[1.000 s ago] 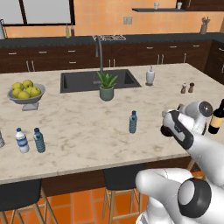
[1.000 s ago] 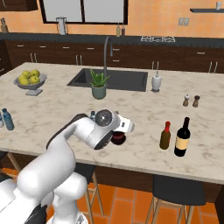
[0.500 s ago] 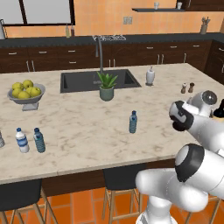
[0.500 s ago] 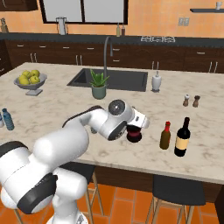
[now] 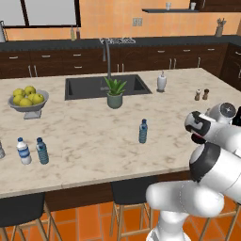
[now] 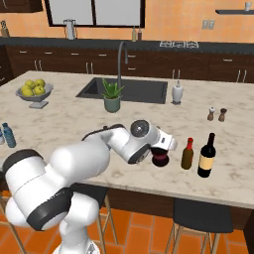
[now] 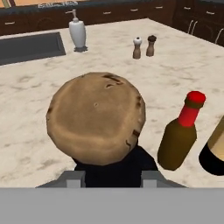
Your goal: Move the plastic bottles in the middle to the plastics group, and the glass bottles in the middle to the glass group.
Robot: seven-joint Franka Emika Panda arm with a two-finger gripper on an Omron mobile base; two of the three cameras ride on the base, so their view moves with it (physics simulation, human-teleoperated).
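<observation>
My gripper (image 6: 160,150) is shut on the near-black glass bottle (image 6: 159,158), gripping its neck from above near the counter's front right. In the hand view the bottle's brown cork top (image 7: 96,117) sits above its black body (image 7: 114,169). Just right of it stand the glass group: a slim brown red-capped bottle (image 6: 187,154) (image 7: 179,139) and a taller pale-labelled wine bottle (image 6: 207,157). One slim blue plastic bottle (image 5: 143,131) stands mid-counter. The plastics group is far left: a clear white-labelled bottle (image 5: 22,150) and a blue one (image 5: 42,150).
Salt and pepper shakers (image 6: 217,114) and a soap dispenser (image 6: 177,92) stand behind the glass group. A potted plant (image 5: 114,92) sits by the sink (image 5: 103,85), and a fruit bowl (image 5: 27,100) is at the back left. Stools (image 6: 201,217) line the counter's front edge.
The arm has swung right with the dark bottle in its grip, bringing it from mid-counter to just left of the brown bottle.
</observation>
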